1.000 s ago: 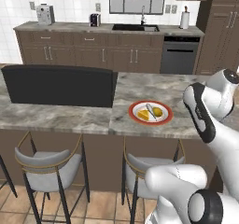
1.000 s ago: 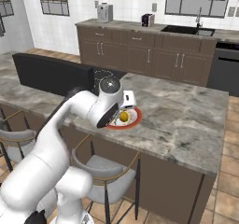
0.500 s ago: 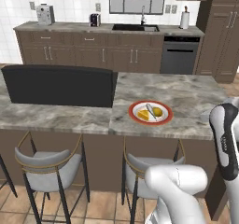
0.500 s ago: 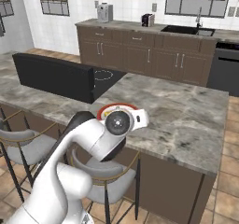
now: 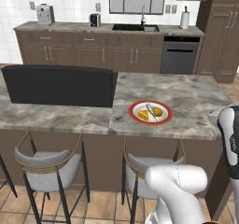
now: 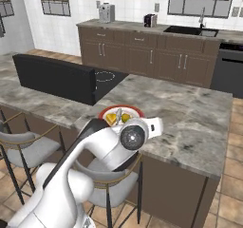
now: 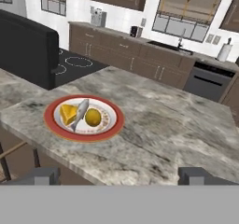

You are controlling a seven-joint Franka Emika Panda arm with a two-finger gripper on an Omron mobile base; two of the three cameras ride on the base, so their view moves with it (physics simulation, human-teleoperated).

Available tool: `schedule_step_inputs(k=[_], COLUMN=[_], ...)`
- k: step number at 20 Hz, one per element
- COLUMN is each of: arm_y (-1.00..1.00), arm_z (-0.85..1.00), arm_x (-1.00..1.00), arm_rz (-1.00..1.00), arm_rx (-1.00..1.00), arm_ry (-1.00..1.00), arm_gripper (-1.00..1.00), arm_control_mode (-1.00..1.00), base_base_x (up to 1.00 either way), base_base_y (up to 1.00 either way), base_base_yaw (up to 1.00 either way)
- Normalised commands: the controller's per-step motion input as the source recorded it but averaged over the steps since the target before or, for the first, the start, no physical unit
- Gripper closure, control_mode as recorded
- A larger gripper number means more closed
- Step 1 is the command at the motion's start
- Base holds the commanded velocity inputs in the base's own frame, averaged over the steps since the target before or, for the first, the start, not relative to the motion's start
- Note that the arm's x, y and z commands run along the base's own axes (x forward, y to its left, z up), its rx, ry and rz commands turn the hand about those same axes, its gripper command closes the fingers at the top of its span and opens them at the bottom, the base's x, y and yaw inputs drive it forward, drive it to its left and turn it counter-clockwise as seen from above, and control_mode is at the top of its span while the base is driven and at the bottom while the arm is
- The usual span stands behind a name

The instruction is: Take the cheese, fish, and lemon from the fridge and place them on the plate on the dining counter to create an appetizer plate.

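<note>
Hand view first, from the biggest thing down: the dining counter spreads across the middle of my sight, grey marbled stone, with its black inset rising at about ten o'clock. From the left base view the same counter runs wide above two stools, and from the right base view it stretches toward three o'clock.

On the stone, at about nine o'clock from the centre of my hand view, sits the plate, white with a wide red rim. It also shows in the left base view and, partly behind my arm, in the right base view.

Three things lie on the plate. The cheese is the wedge at the plate's nine o'clock side. The fish lies slantwise through the middle, touching the cheese. The lemon sits at the three o'clock side, just beside the fish.

My gripper hangs off the near edge of the counter, fingers spread wide and holding nothing, well apart from the plate.
</note>
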Motion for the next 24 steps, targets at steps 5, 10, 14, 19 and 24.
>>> schedule_step_inputs(k=[5, 10, 14, 19, 24], arm_y=[-0.42, -0.42, -0.47, -0.41, -0.37], arm_z=[0.15, 0.0, 0.0, 0.0, 0.0], arm_x=[0.12, 0.06, 0.0, 0.0, 0.0], arm_rz=[0.0, 0.0, 0.0, 0.0, 0.0], arm_rx=[0.02, 0.0, 0.0, 0.0, 0.0], arm_ry=[0.05, 0.06, 0.0, 0.0, -0.01], arm_gripper=[-1.0, -1.0, -1.0, -1.0, -1.0], arm_control_mode=[-1.0, -1.0, -1.0, -1.0, -1.0], base_base_x=[0.0, 0.0, 0.0, 0.0, 0.0], base_base_y=[0.0, 0.0, 0.0, 0.0, 0.0], base_base_yaw=[0.0, 0.0, 0.0, 0.0, 0.0])
